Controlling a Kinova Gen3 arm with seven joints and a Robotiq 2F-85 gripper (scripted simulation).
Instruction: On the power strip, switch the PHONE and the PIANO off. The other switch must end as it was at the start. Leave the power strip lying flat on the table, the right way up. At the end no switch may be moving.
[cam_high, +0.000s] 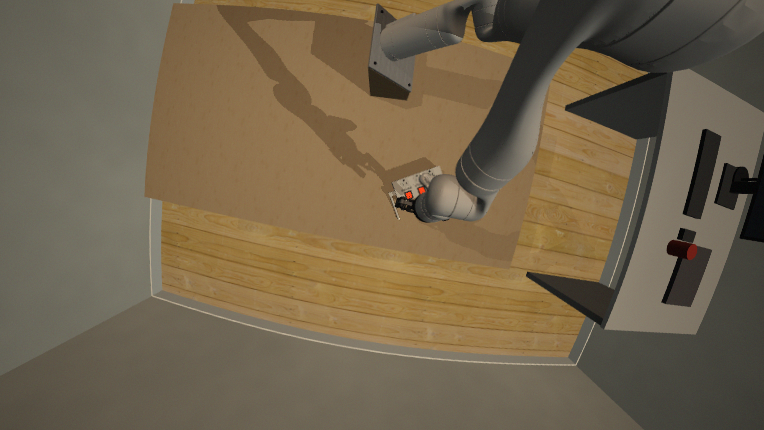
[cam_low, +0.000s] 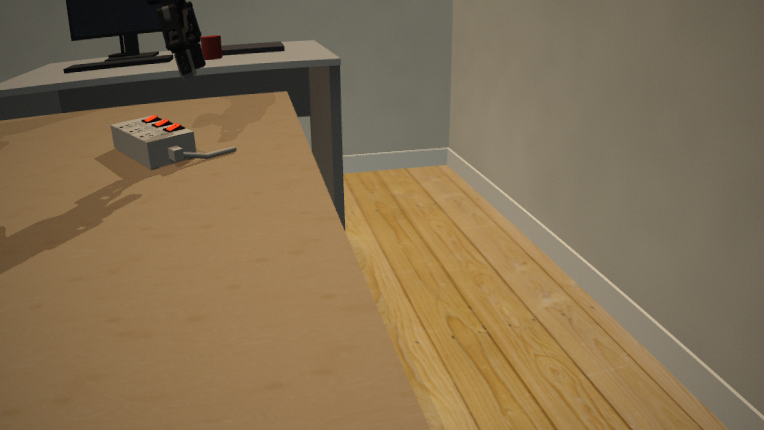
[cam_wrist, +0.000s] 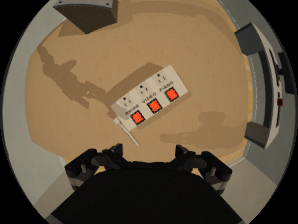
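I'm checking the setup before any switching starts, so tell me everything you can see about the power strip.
The power strip is a grey, plastic-looking box lying flat and upright on the brown table. Three orange-red rocker switches sit in a row on top beside labels, two of which read VIDEO and PIANO. A short grey cable stub leaves one end. Nothing touches it.
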